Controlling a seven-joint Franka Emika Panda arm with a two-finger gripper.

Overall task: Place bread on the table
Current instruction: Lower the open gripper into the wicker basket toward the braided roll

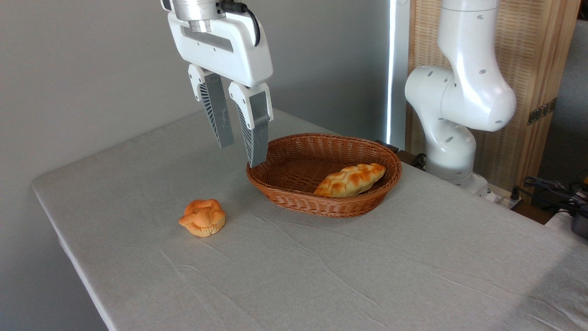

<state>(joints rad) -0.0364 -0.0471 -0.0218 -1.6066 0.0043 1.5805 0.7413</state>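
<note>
At centre frame, basket: a brown oval wicker basket (294,195) stands on the table, its long axis running left to right.
Bread: a long braided loaf (350,180), pale yellow with orange-brown toasted bumps, lies inside the basket against its front right wall, one pointed end raised toward the right rim and the other low toward the basket's middle.
Table: a large surface with a rounded left corner, covered by a slightly wrinkled light grey cloth (349,276); it fills the lower two thirds of the frame.
Bun: a small round orange knotted bun (202,217) sits on the cloth at lower left of the basket, well apart from it.
Gripper: the white two-finger gripper (241,154) hangs in the upper left of the frame, pointing down; its grey ribbed fingers (218,117) are parted with a clear gap between them and hold nothing. The right fingertip appears over the basket's left rim; whether it is in front of or above the rim cannot be told. The gripper is apart from both the loaf and the bun.
Arm: the white jointed body (464,101) of the robot rises at upper right, behind the table's far edge.
Background: a grey wall at left, a slatted wooden panel (542,59) at right, and dark cables (551,188) at the right edge.
</note>
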